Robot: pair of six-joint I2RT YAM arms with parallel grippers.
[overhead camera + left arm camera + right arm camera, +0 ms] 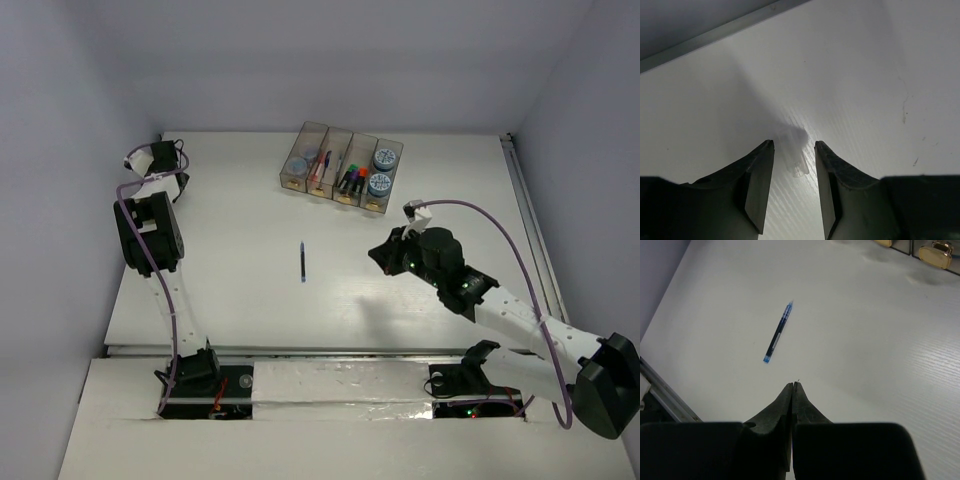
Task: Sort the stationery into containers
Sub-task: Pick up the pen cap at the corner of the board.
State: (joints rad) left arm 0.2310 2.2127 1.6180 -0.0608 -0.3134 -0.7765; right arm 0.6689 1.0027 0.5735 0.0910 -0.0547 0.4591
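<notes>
Only one blue pen (302, 262) lies loose on the white table (230, 220), well short of the row of four partly filled bins (335, 133). Near the pen, the right gripper (792, 386) hovers with its jaws pressed together, holding nothing. In the far back corner, the left gripper (794, 144) stands apart around a small clear piece (798, 161). One risk is that descending with closed jaws would roll the pen away instead of gripping it.

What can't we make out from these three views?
- Top view: the stationery inside the containers is too small to count or tell apart piece by piece.
- Left wrist view: a pale translucent bit lies at the open left hand. It is blurred, so its identity is unclear.
- Right wrist view: the containers are cut off by the top edge. Only the tan end pieces show.
</notes>
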